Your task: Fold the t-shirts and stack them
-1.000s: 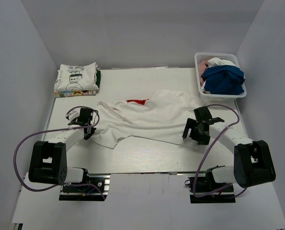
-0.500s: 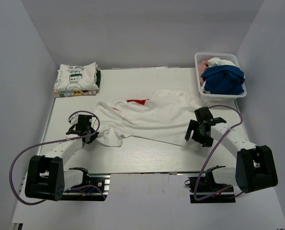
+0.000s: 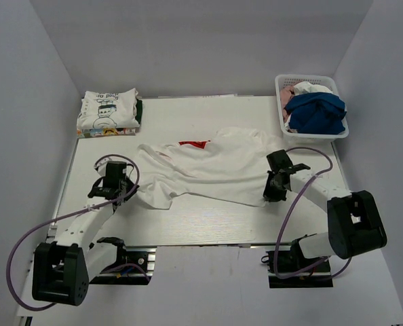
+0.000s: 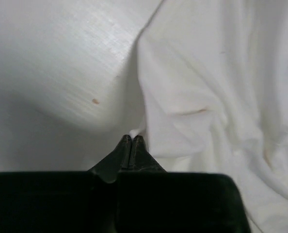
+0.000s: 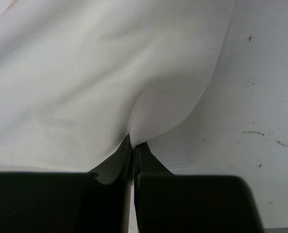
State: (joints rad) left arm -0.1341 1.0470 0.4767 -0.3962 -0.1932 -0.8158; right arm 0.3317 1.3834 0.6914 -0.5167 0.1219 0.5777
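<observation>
A white t-shirt [image 3: 212, 166] with a red chest print [image 3: 193, 144] lies crumpled across the middle of the table. My left gripper [image 3: 122, 192] is shut on its left edge, with a bit of white cloth [image 4: 134, 132] pinched at the fingertips [image 4: 125, 142]. My right gripper [image 3: 273, 192] is shut on the shirt's right hem, and the cloth [image 5: 149, 116] rises in a fold from between its fingers. A folded white t-shirt with dark cartoon print [image 3: 108, 111] tops a stack at the back left. A royal-blue t-shirt [image 3: 316, 112] lies in the basket.
A white lattice basket [image 3: 281, 88] stands at the back right and holds the blue shirt with white and pink cloth. Purple cables loop from both arms near the table's front edge. Grey walls close in on both sides.
The right gripper has stayed at the shirt's hem and shut on it. The left gripper, shut throughout, has risen a little with the shirt's left edge, pulling the cloth along.
</observation>
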